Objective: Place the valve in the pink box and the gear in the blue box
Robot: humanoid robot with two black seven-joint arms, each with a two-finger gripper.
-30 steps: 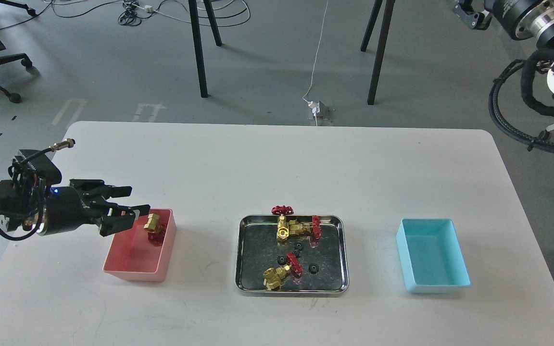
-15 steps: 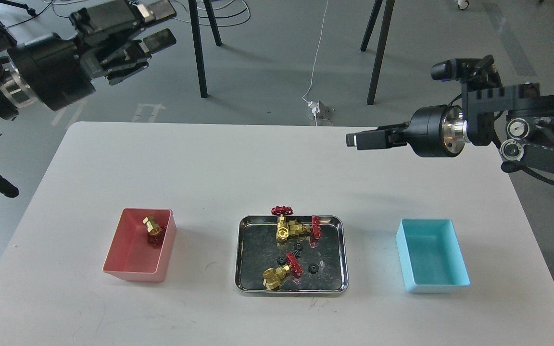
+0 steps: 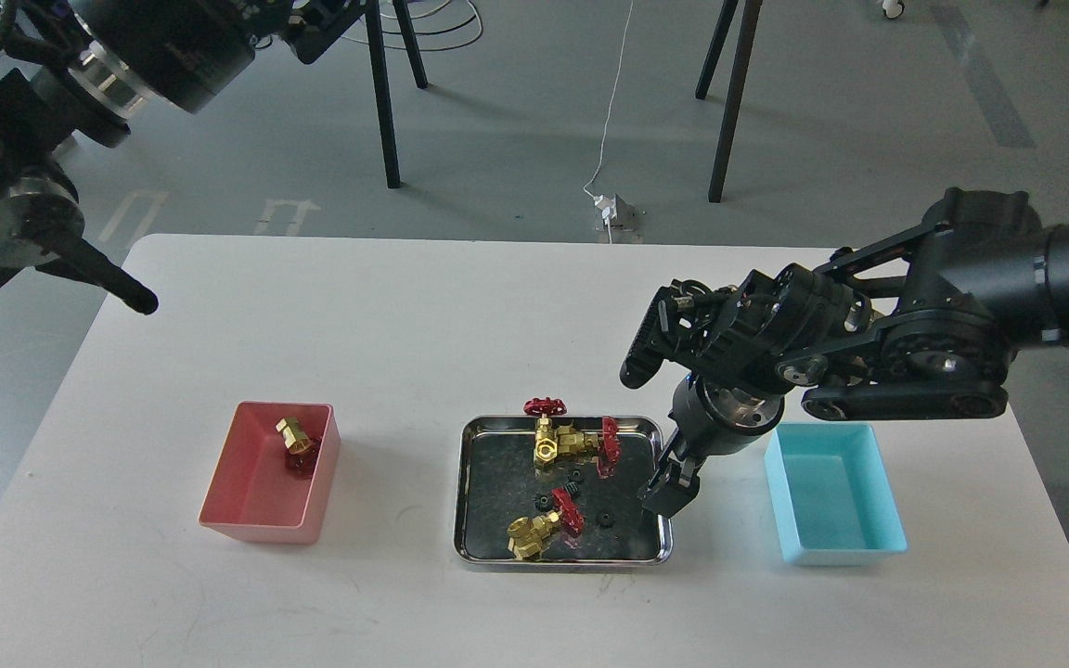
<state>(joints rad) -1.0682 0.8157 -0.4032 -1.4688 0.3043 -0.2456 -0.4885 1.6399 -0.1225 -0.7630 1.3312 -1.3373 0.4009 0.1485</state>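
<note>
One brass valve (image 3: 293, 436) with a red handwheel lies in the far right corner of the pink box (image 3: 251, 521). The blue box (image 3: 833, 496) at the right is empty. On the steel tray (image 3: 466, 492) two valves (image 3: 558, 443) lie together at the back and another valve (image 3: 534, 531) lies at the front left. Four black gears lie among them: two close together in the middle, one to their left and one to the right. My right gripper (image 3: 670, 489) points down over the tray's right edge, just right of the rightmost gear; its dark fingers cannot be told apart. My left gripper (image 3: 326, 23) is high at the top left, cut by the frame edge.
The white table (image 3: 405, 315) has rounded corners; its far edge is near the top third of the view. My right arm's thick joints (image 3: 869, 353) hang over the table between tray and blue box. Black stand legs (image 3: 386, 102) and cables are on the floor beyond.
My left arm has left the pink box, with a valve lying there, and risen to the top left. My right arm came in from the right and dropped its gripper to the tray's right edge.
</note>
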